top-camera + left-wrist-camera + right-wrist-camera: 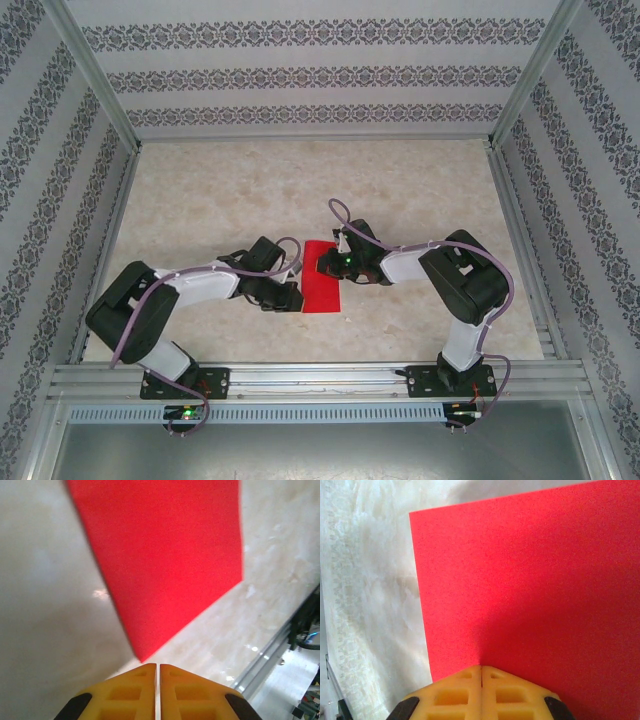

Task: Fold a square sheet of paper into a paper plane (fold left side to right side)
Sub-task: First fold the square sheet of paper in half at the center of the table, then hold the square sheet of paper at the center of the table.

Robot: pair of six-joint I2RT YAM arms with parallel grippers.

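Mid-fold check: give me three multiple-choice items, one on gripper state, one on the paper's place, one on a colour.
1. The left gripper and right gripper are: A) both shut B) both open C) one open.
2. The red paper lies: A) left of both grippers B) between them C) right of both.
3. The gripper fingers are: A) blue B) black C) yellow.
Key: A, the fingers meet in each wrist view; B, the top view shows it between them; C, seen in both wrist views.
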